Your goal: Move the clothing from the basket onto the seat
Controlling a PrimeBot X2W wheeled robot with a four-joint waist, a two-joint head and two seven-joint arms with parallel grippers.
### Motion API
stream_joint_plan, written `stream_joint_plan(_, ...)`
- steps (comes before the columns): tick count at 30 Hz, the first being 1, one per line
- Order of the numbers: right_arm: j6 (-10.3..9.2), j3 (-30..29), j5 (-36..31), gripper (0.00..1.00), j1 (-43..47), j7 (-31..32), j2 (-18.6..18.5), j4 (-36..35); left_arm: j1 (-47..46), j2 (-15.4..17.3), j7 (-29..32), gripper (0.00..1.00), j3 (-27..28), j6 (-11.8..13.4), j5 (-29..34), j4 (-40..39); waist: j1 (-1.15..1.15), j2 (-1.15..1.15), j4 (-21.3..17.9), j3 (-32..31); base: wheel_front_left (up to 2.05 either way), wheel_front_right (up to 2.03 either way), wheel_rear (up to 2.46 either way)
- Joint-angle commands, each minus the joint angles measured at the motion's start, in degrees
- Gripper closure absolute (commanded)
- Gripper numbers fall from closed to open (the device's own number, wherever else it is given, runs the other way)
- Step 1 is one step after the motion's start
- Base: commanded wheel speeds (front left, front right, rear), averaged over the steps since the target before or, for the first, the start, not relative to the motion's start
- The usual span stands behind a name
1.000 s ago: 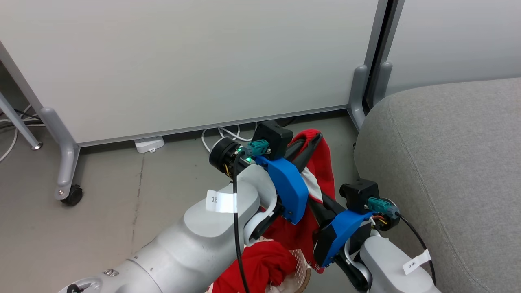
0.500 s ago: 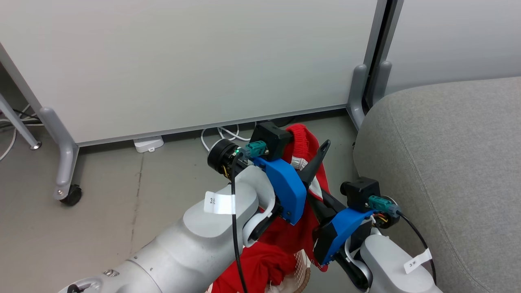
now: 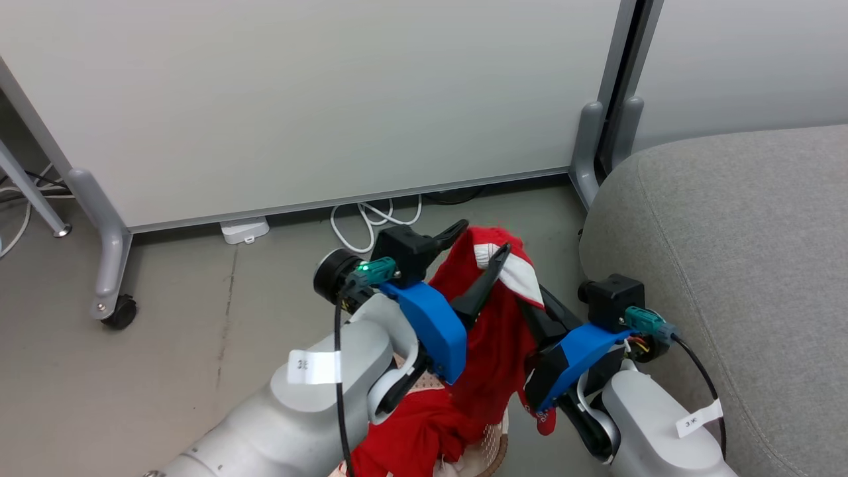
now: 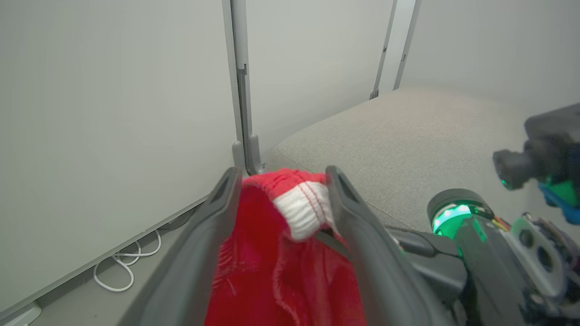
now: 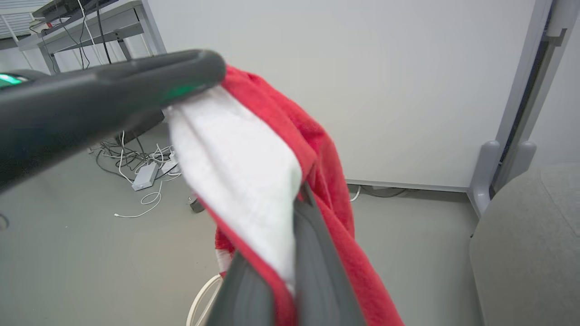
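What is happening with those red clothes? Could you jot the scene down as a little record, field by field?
lifted garment: red with white trim, hanging over the basket
left fingers: spread open, one on each side of the lifted garment, not pinching it
right fingers: shut on the lifted garment at its white trim
second garment: red, lying in the basket
basket: on the floor between the two arms
sofa: light grey, to the robot's right, no clothing on the part shown
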Motion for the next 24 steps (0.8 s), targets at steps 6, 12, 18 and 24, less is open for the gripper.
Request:
stream_joint_plan(6, 0.01, -2.0, -1.4, 1.0, 1.5, -0.2, -0.1, -1.3, 7.6, 5.1, -0.3, 0.0, 9.2, 0.9, 7.0, -8.6, 0.0, 0.0, -0.1, 0.1, 0.0, 0.0, 0.0)
stream_joint_plan(12, 0.01, -3.1, -2.3, 1.0, 2.6, -0.2, -0.1, -2.3, 20.1, 9.3, -0.3, 0.0, 22.7, 0.9, 16.4, -18.9, 0.0, 0.0, -0.2, 0.4, 0.0, 0.0, 0.0)
stream_joint_plan(18, 0.01, -3.3, -2.6, 1.0, 3.0, -0.2, -0.1, -2.5, 28.6, 9.8, -0.3, 0.0, 30.7, 0.2, 22.7, -23.3, 0.0, 0.0, -0.5, 0.3, 0.0, 0.0, 0.0)
stream_joint_plan(24, 0.01, -3.5, -2.7, 1.0, 3.4, -0.2, -0.1, -3.0, 35.9, 9.3, -0.4, 0.0, 36.4, -1.5, 27.2, -25.0, 0.0, 0.0, -0.7, 0.1, 0.0, 0.0, 0.0)
